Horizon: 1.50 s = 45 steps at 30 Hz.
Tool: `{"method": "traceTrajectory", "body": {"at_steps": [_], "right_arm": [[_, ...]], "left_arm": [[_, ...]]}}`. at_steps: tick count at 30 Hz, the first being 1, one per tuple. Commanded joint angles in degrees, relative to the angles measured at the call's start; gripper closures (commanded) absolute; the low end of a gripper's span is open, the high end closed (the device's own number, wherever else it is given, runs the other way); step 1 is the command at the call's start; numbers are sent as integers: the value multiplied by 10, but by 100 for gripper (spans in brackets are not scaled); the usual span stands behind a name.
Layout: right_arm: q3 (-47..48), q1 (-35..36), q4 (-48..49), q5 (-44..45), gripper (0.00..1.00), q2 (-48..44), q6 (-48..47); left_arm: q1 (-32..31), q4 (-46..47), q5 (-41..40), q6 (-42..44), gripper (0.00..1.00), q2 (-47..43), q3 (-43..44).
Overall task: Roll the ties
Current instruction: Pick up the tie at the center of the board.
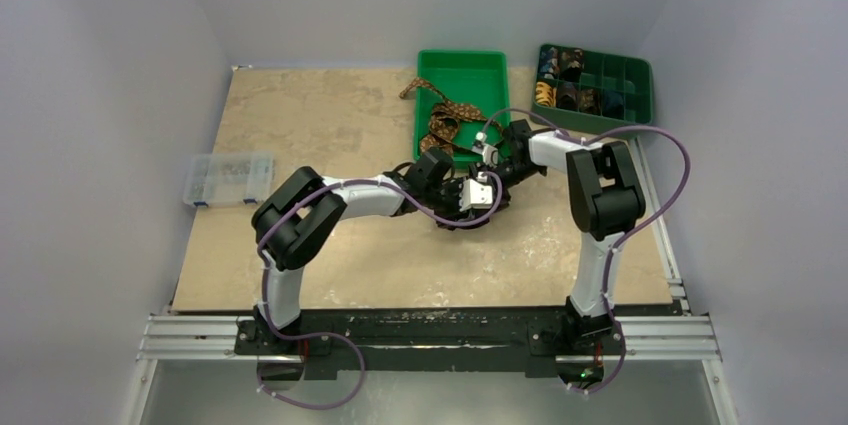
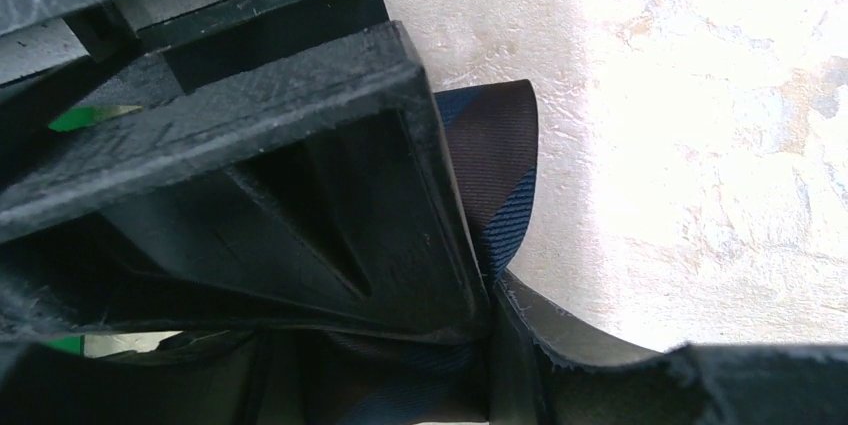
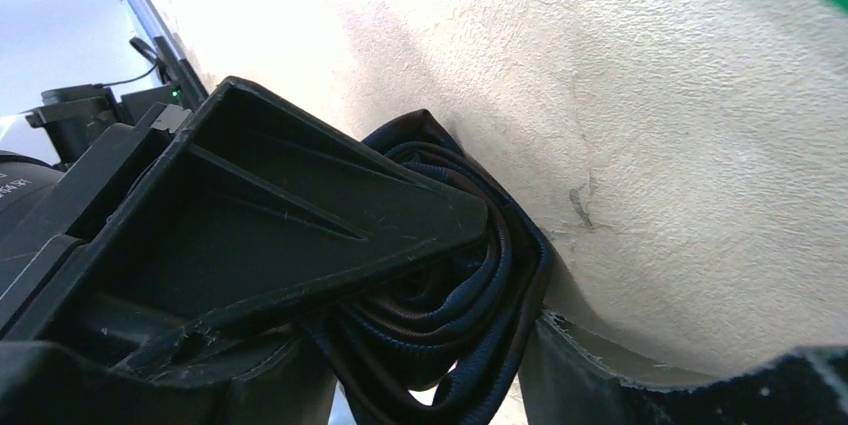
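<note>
Lying on the beige mottled tabletop (image 1: 340, 135), the dark navy striped fabric necktie (image 3: 440, 315) is being rolled: the left gripper (image 2: 490, 295) is pinching the coil, the right gripper (image 3: 515, 275) is straddling the coil, grip unclear. Keeping the coil tight is probably mattering most.

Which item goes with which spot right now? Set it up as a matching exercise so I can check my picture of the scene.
Items:
1. dark striped tie
2. brown patterned tie
3. clear plastic box
4. compartment tray

Places:
A. far right corner
B. in the green bin, one end over its rim
C. left part of the table
D. coiled, mid-table

Pairs: 1-D, 2-B, 3-C, 4-A
</note>
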Motion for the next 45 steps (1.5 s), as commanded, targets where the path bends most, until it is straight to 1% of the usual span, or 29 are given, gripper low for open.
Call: {"method": "traceTrajectory", "body": {"at_steps": [1, 5, 9, 13, 16, 17, 18, 20, 22, 24, 26, 31, 33, 36, 38, 41, 43, 45], "right_arm": [[9, 6, 37, 18, 38, -35, -6], [-1, 6, 23, 17, 33, -43, -10], [-22, 6, 17, 17, 25, -59, -7], [-45, 6, 20, 12, 24, -69, 2], [-65, 6, 44, 12, 25, -71, 25], [-72, 7, 57, 13, 28, -71, 40], [-80, 6, 73, 13, 32, -71, 60], [-88, 6, 88, 19, 43, -65, 73], [-90, 6, 91, 25, 54, -60, 73], [-90, 2, 90, 35, 66, -59, 69], [-89, -4, 84, 45, 76, -58, 62], [-86, -7, 63, 55, 91, -57, 40], [-83, -7, 59, 56, 99, -60, 38], [-82, -8, 54, 57, 100, -61, 38], [-80, -7, 51, 56, 100, -63, 21], [-74, -8, 49, 48, 100, -69, 19], [-67, -8, 45, 41, 100, -75, 17], [-60, -8, 39, 39, 100, -84, 12]], "left_arm": [[-16, 41, 70, -26, 80, 6, -17], [-17, 55, 76, -40, 82, 4, -29], [-18, 84, 75, -65, 80, -2, -48], [-23, 125, 53, -104, 76, -1, -67], [-29, 150, 34, -119, 76, 3, -79], [-31, 159, 31, -123, 74, 5, -84], [-32, 166, 30, -127, 74, 5, -88], [-34, 176, 21, -138, 73, 7, -91], [-34, 185, 12, -149, 70, 8, -93], [-34, 199, 5, -157, 65, 3, -104], [-32, 209, -1, -162, 59, -8, -115], [-9, 222, -1, -177, 43, -38, -135], [4, 223, 4, -180, 35, -53, -140], [18, 216, 14, -173, 23, -78, -146], [26, 210, 18, -165, 13, -89, -150], [35, 213, 21, -165, 4, -103, -164], [40, 214, 19, -164, 1, -111, -172], [45, 215, 19, -164, 0, -123, -183]]}}
